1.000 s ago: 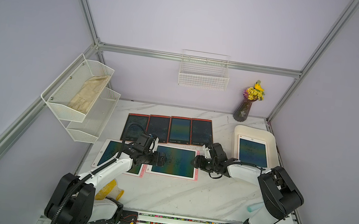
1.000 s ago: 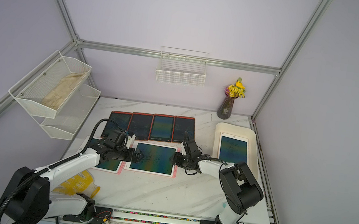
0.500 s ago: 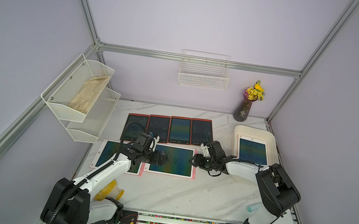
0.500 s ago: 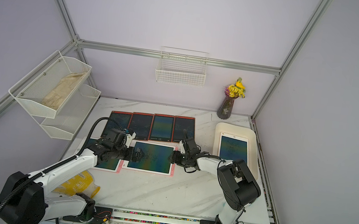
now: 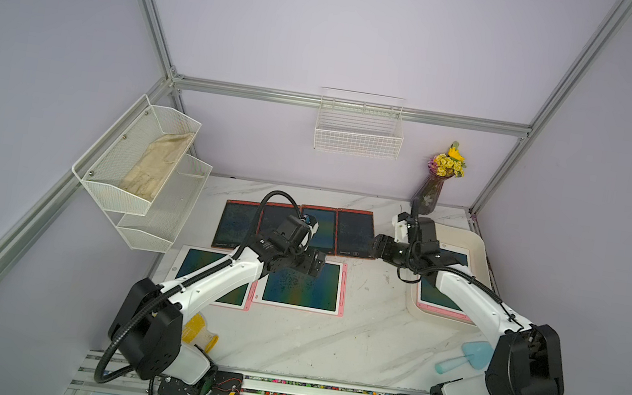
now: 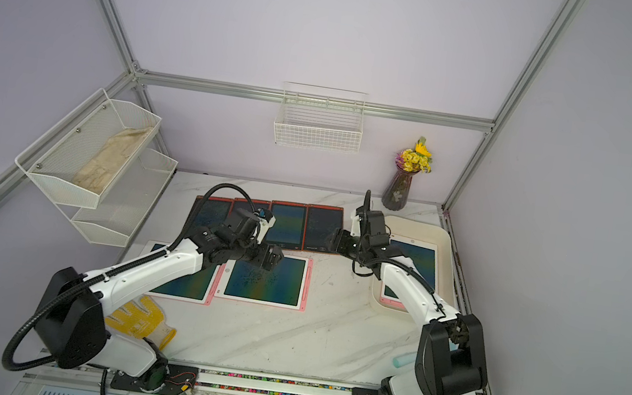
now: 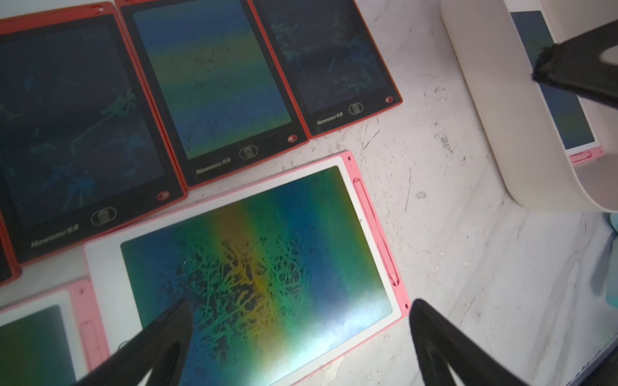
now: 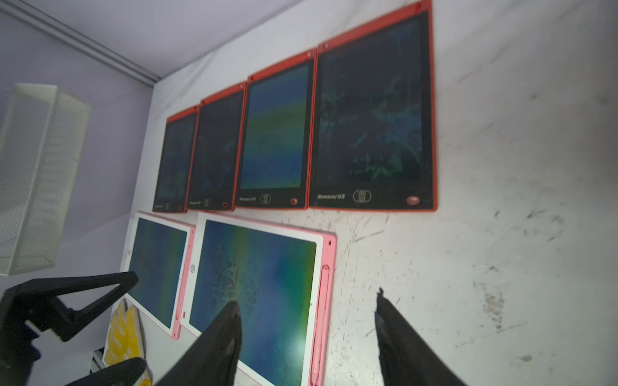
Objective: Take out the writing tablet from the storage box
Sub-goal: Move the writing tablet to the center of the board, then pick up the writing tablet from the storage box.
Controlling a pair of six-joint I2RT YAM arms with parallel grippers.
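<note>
Six tablets (image 5: 355, 233) lie out on counter (image 5: 327, 347); one writing tablet (image 6: 425, 258) lies in storage box (image 5: 481, 251) at counter's right edge, perhaps others beneath. Left gripper (image 7: 301, 305) spread wide, empty, above pink-framed tablet (image 7: 254, 267). Right gripper (image 8: 307, 300) partly spread, empty, near box.

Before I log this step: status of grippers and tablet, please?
Left gripper open, empty, over pink tablet. Right gripper open, empty, beside storage box. Writing tablet flat inside box. Right arm crosses above it.
</note>
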